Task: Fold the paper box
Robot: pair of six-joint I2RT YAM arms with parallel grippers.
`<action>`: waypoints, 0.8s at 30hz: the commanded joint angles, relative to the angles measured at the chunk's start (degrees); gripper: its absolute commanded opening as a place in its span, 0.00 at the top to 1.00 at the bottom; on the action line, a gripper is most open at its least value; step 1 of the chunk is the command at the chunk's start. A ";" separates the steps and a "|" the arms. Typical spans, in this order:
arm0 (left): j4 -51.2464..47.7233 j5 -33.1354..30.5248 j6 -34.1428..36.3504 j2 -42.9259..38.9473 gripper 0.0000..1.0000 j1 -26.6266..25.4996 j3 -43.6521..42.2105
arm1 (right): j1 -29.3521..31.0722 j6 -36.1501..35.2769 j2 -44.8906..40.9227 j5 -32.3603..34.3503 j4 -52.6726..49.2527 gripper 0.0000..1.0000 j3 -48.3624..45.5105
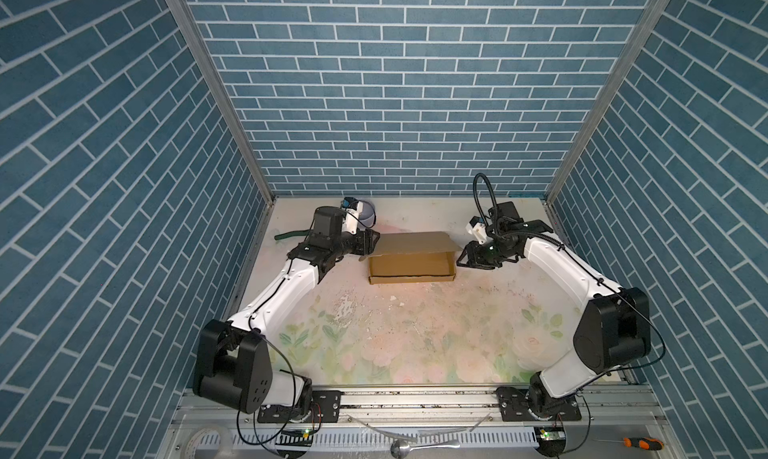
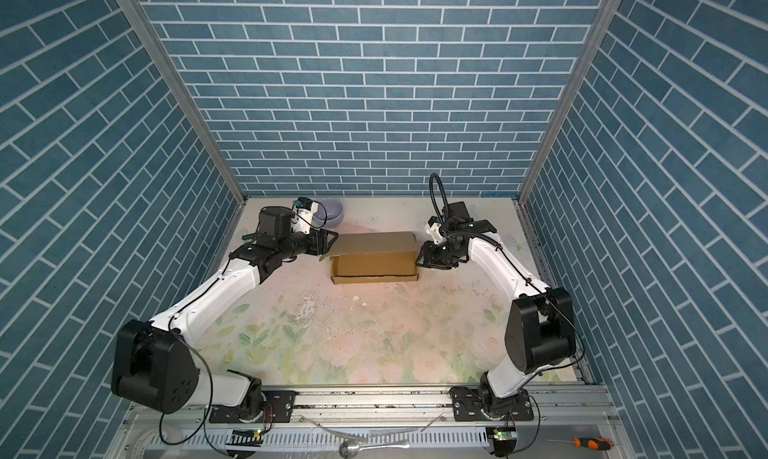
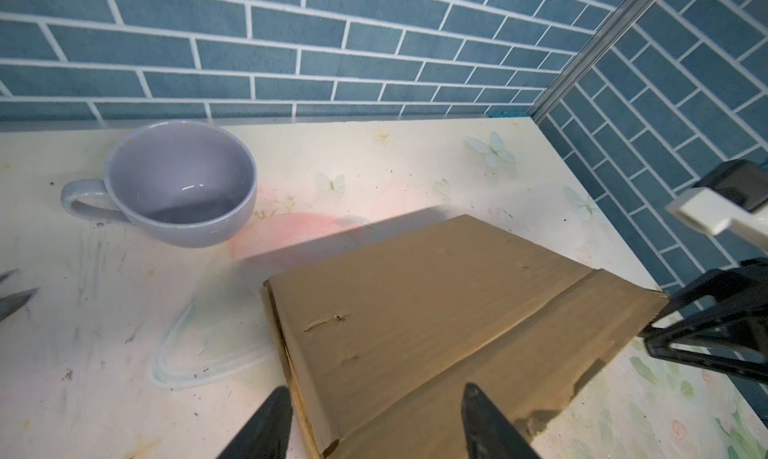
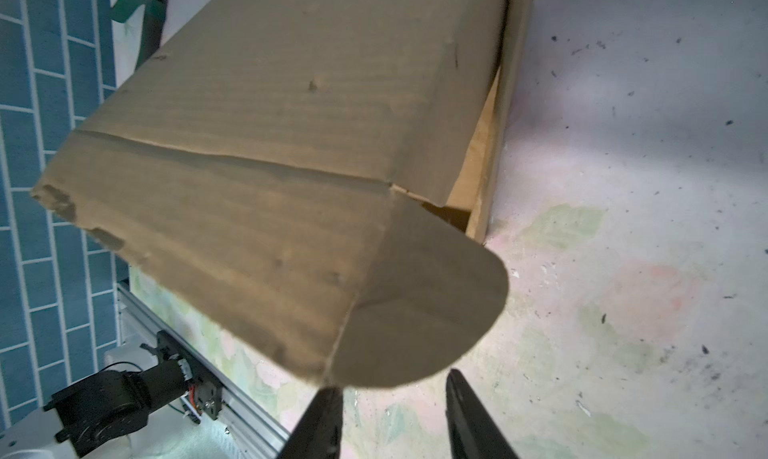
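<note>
The brown cardboard paper box (image 1: 411, 265) (image 2: 374, 263) stands at the back middle of the table, and its side walls are up. Its lid (image 1: 413, 243) slants over the tray, hinged at the back and part raised. My left gripper (image 1: 372, 245) (image 2: 330, 245) is at the box's left end. In the left wrist view the left gripper (image 3: 376, 421) is open, fingers wide on either side of the lid's corner (image 3: 415, 324). My right gripper (image 1: 462, 258) (image 2: 420, 258) is at the box's right end. In the right wrist view the right gripper (image 4: 392, 394) is open, just short of the lid's rounded side tab (image 4: 415, 311).
A lilac cup (image 3: 178, 186) (image 1: 368, 213) stands empty behind my left gripper near the back wall. A green strip (image 1: 291, 234) lies at the table's left edge. Blue brick walls close in the back and both sides.
</note>
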 commanded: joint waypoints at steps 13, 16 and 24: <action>-1.24 -0.73 1.60 6.90 0.35 0.09 1.34 | 1.14 -0.14 12.38 17.72 -5.91 0.46 22.92; -1.97 -1.10 2.04 8.24 0.36 0.02 1.46 | 4.30 -1.27 16.49 24.15 -6.02 0.46 24.28; 0.39 -4.61 1.82 10.20 0.38 -1.69 -5.53 | 6.19 -1.14 15.03 26.77 4.31 0.45 8.05</action>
